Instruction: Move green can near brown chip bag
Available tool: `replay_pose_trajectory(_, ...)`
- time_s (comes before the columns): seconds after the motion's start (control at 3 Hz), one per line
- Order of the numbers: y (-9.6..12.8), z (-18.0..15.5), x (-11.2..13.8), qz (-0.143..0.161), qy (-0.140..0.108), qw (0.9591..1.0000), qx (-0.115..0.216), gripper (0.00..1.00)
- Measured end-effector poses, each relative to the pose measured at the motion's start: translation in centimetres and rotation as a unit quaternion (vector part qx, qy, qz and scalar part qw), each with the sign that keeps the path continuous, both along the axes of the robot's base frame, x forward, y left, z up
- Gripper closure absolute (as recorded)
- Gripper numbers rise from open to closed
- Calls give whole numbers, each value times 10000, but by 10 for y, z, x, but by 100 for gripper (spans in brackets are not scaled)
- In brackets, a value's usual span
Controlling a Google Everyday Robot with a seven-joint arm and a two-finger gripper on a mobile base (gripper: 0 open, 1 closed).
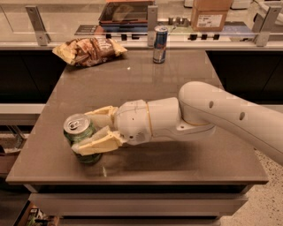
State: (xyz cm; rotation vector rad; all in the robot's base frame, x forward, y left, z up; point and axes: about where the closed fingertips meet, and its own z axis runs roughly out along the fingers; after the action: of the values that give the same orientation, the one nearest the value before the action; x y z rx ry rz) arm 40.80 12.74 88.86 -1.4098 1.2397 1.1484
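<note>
The green can, short with a silver top, stands near the table's front left corner. My gripper reaches in from the right, with one cream finger behind the can and one in front, closed against its sides. The can looks slightly tilted in the grip. The brown chip bag lies at the far left of the table, well away from the can.
A tall slim blue and silver can stands at the back centre of the brown table. Behind the table runs a counter with a railing, a tray and a cardboard box. My white arm crosses the right front.
</note>
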Motion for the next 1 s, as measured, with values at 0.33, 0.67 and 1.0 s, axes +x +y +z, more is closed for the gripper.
replay_pose_trajectory(0.33,0,0,0,0,0,10000,0,100)
replay_pose_trajectory(0.67,0,7,12,-193,56,9998,-33,100)
replay_pose_trajectory(1.0,0,20,31,-453,65,9989,-141,100)
